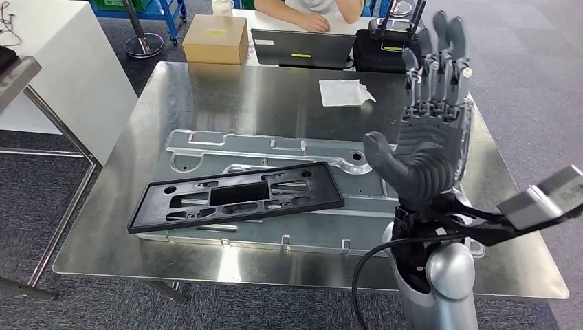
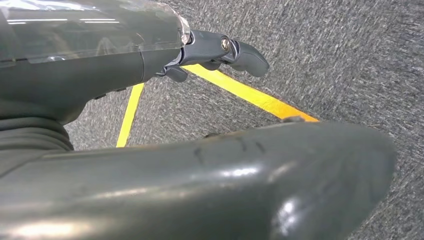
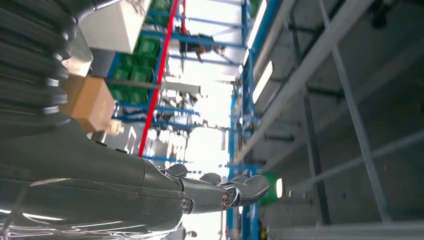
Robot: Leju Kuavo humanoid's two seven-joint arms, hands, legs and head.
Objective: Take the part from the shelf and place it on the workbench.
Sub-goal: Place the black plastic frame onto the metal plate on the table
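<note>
Here, right hand [image 1: 430,130] raised upright over the right part of the workbench [image 1: 206,89], fingers straight and spread, thumb out to the left, nothing held and nothing touched. Left hand [image 2: 220,52] hanging over grey carpet crossed by yellow floor tape [image 2: 250,95], fingers loosely extended, empty.

On the steel workbench, black rectangular part [image 1: 237,196] lying flat, slightly skewed, on top of a silver stamped metal panel [image 1: 275,148] near the middle. Further back, right of centre, a white cloth [image 1: 346,92]. Beyond the far edge, a cardboard box [image 1: 216,38], a grey laptop [image 1: 302,48] and a person's forearm [image 1: 302,17] on a white table. To the right, grey carpet; at far left, a white cabinet [image 1: 69,69].

Panel's right end hidden behind the raised arm. Person cut off by the frame's upper edge. Blue racking [image 3: 150,75] and ceiling lights blurred, washed out in the right wrist view.
</note>
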